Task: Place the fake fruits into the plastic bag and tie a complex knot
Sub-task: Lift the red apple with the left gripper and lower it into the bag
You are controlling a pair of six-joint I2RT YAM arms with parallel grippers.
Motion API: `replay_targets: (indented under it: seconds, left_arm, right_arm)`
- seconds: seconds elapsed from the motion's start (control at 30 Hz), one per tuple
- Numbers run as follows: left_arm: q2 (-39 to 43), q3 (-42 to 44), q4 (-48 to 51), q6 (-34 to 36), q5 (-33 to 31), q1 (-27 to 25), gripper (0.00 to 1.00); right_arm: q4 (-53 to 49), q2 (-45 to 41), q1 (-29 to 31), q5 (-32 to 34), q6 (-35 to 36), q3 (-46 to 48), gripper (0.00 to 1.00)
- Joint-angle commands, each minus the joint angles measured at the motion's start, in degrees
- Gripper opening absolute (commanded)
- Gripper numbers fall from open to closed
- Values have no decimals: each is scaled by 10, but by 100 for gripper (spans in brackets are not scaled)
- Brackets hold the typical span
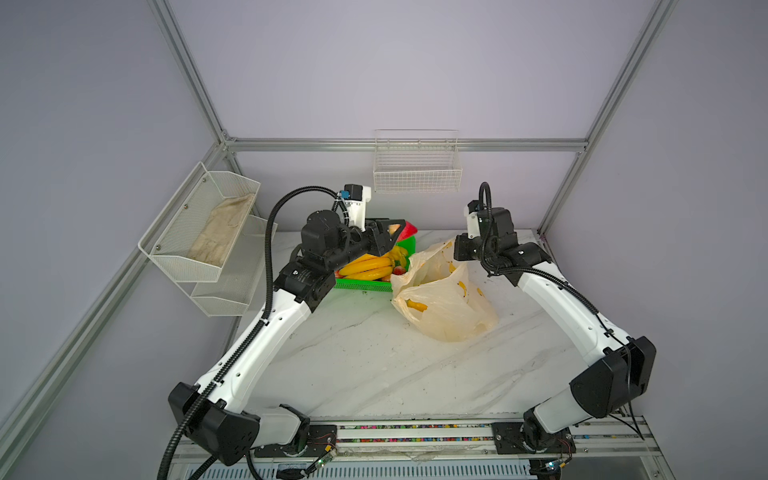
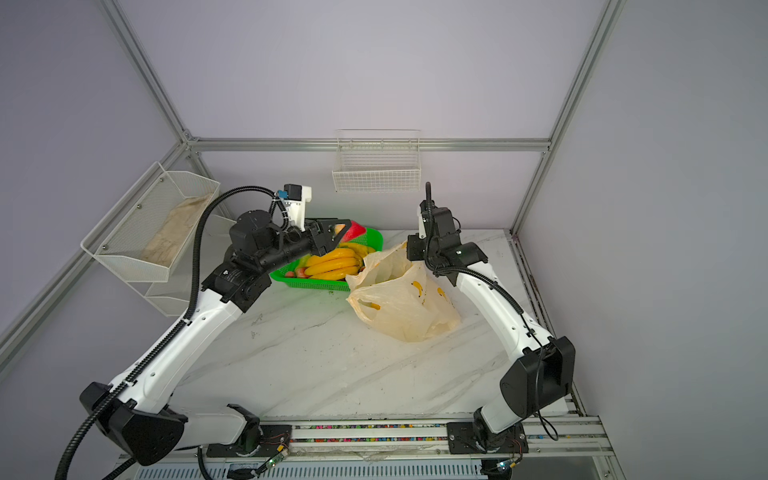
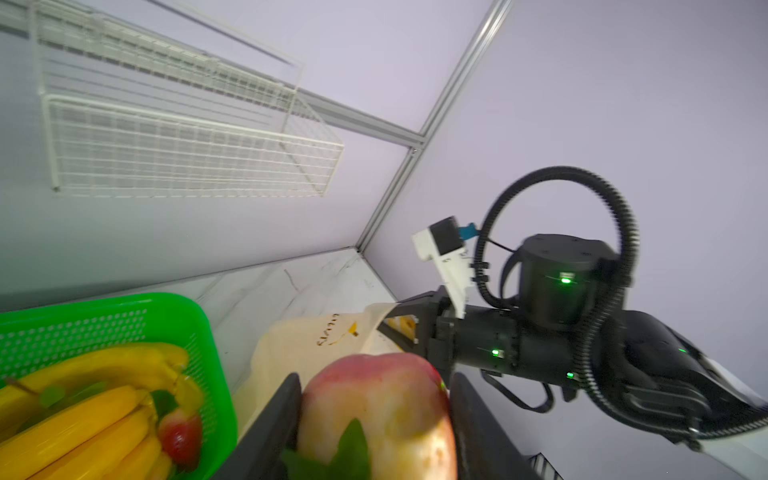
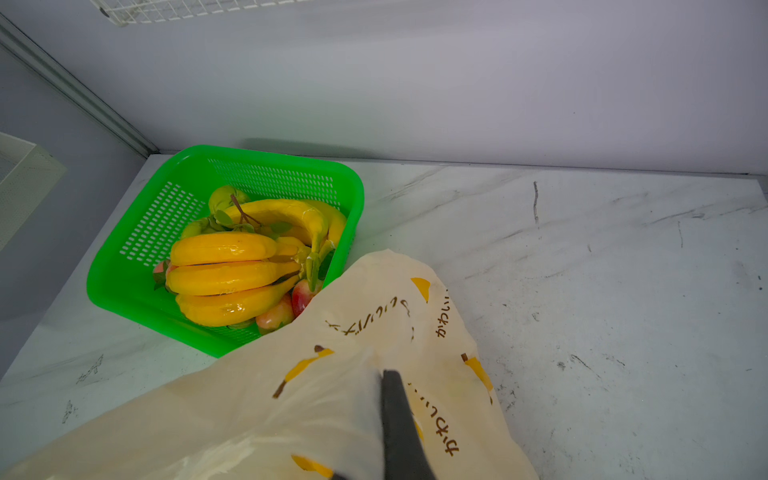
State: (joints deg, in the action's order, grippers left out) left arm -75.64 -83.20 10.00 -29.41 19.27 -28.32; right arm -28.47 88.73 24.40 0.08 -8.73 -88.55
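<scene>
two arms are up over the white marble-look counter (image 1: 365, 365). the left arm reaches forward with its elbow bent and its wrist about level. the left hand (image 1: 398, 233) hangs over the bright green perforated plastic basket (image 4: 137, 266), its dark fingers pressed onto a glossy red-pink plastic apple (image 3: 374, 390). the apple has smooth skin, a yellowish blush and a green leaf, and it is in the air, clear of the basket.

the right arm comes in from the right, forearm climbing to a high wrist. the right hand (image 3: 392, 326) is pinching the top rim of the thin translucent cream-yellow plastic bag (image 1: 444, 303). one dark finger (image 4: 395, 399) lies outside the film; the other is hidden behind it. the bag is crinkled and soft, printed with little yellow bananas and dark lettering. it sits on the counter just right of the basket, with its mouth lifted and gaping.

in the basket are shiny yellow plastic banana bunches (image 4: 224, 249), small red apples (image 4: 305, 293) tucked under them and a green pear (image 4: 222, 197) at the back.

in both top views the left arm's black wrist covers the basket's left part. in the right wrist view the raised bag edge overlaps the basket's corner. a white wire basket (image 1: 417, 166) hangs on the back wall, and a white mesh shelf (image 1: 174, 232) on the left wall holds a beige cloth (image 1: 224, 228).
</scene>
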Motion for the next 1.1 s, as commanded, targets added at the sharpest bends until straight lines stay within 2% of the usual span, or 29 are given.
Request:
replay_targets:
  seconds: [0.0,0.17,0.27,0.53,0.9,1.07]
  left_arm:
    - [3,35,-19,3,-11,-29,44]
    - [-9,54,-17,18,-30,-72,44]
    - [-31,54,-14,25,-27,-85,44]
    - [-91,59,-2,53,-88,-103,43]
    - [-170,46,-3,109,-90,-144,45]
    - [-215,55,-28,93,-88,-155,45]
  right_arm:
    - [3,-4,1,-4,-9,-7,0]
    - [-6,-8,1,-1,-9,-15,0]
    - [-8,-14,1,0,-10,-18,0]
    - [-19,-32,1,2,-10,-6,0]
    - [-17,-44,1,-15,-20,-4,0]
    - [-12,-41,1,-8,-23,4,0]
